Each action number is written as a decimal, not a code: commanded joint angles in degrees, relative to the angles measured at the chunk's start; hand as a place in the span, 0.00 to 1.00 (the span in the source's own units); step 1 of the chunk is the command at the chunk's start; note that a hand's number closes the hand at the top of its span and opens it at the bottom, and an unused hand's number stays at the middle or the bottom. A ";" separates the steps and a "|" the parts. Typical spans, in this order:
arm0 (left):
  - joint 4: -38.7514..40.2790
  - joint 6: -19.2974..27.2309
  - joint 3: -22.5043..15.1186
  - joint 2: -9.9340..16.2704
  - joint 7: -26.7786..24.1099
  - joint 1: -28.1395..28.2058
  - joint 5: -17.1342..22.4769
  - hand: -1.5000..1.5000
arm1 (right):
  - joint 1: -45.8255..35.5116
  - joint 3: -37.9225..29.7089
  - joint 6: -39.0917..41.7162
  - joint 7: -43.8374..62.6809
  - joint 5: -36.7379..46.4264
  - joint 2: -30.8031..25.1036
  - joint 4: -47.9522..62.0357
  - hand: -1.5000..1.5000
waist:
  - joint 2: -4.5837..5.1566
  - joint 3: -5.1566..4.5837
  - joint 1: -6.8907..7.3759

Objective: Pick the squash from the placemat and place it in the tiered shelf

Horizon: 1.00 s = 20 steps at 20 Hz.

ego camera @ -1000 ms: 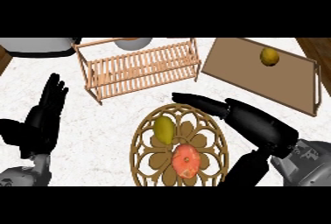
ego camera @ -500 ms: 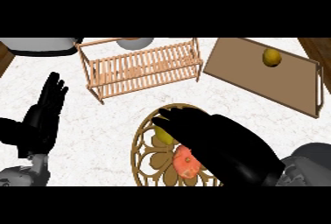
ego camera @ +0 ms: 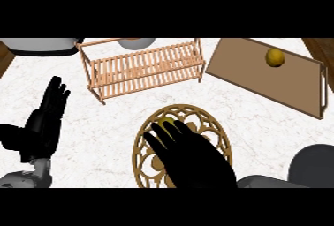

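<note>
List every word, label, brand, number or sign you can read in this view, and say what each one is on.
None: no readable text shows anywhere.
The wooden tiered shelf, the brown placemat, the yellow squash, the round woven placemat and the marble counter bear no writing.
Neither robot hand, left or right, carries any marking.

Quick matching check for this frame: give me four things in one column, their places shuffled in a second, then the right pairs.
Things:
1. right hand
2. left hand
3. wooden shelf
4. yellow fruit

Places:
A. on the brown mat, upper right
B. open at the left edge, fingers up
C. over the round woven placemat
D. top centre of the counter

Pairs: 1-C, 2-B, 3-D, 4-A
</note>
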 commanded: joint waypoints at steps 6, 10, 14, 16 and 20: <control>2.84 -2.35 3.57 0.11 1.79 -4.31 0.37 0.50 | 3.88 2.88 3.08 4.89 9.06 4.36 5.52 0.00 | 0.21 0.04 -0.19; -2.38 -0.52 0.72 -2.88 2.17 0.48 -2.79 0.50 | 8.43 -1.84 4.90 -2.42 11.24 -0.25 4.70 0.00 | 0.16 0.08 0.07; -1.41 -3.50 2.56 -2.74 0.59 2.18 -2.63 0.50 | 11.59 0.58 4.83 -4.41 17.46 5.14 8.90 0.00 | 0.19 0.07 0.10; 4.37 -6.09 5.60 -2.28 -1.05 -1.64 -1.34 0.50 | 13.00 -1.06 4.50 -8.98 19.12 4.26 10.92 0.00 | 0.26 0.06 -0.07; -3.71 -4.33 4.60 -2.44 4.74 0.15 -4.36 0.50 | 15.41 -1.96 6.99 -8.54 22.73 6.86 9.93 0.00 | 0.15 0.08 0.10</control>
